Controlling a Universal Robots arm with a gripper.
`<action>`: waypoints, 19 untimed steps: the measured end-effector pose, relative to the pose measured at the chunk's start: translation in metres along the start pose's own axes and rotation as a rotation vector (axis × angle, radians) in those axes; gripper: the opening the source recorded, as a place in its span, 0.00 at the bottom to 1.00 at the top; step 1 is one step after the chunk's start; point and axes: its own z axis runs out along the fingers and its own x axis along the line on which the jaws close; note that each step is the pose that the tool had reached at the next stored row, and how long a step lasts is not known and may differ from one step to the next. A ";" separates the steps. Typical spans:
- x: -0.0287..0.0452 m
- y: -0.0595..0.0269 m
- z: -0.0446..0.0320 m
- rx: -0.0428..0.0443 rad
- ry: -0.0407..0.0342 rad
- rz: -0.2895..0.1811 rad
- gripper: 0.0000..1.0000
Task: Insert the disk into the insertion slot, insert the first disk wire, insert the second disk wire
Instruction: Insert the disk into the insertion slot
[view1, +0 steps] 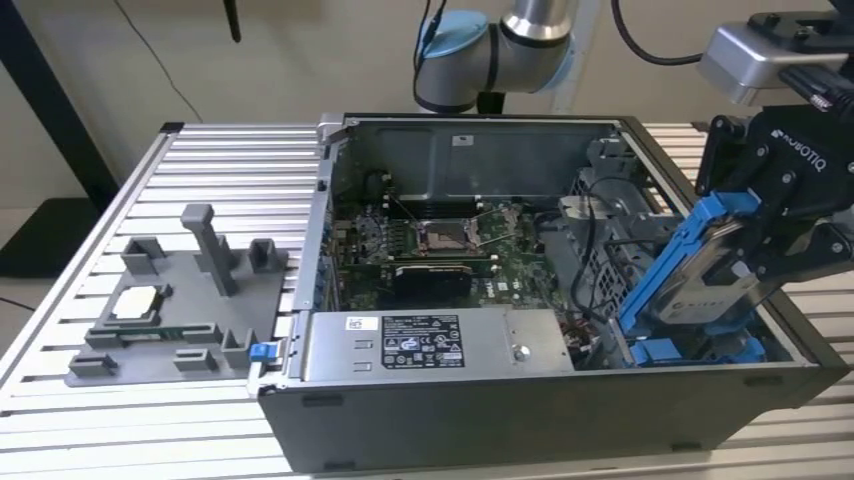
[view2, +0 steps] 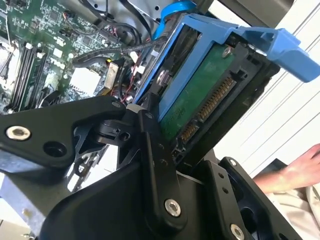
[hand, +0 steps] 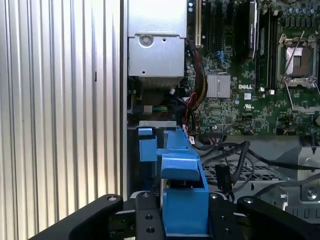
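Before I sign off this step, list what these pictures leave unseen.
Exterior view: the floor of the slot, hidden behind the tilted disk held in the gripper.
First wrist view: where the black cables end, hidden behind the gripper's body.
Second wrist view: most of a hand, cut off by the picture's edge.
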 end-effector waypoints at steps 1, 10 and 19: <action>0.0003 0.0000 0.0000 0.0000 0.0000 0.000 0.00; 0.0009 0.0001 -0.0074 -0.0242 -0.0014 0.001 0.00; 0.0016 -0.0025 -0.0041 -0.0270 -0.0013 0.002 0.00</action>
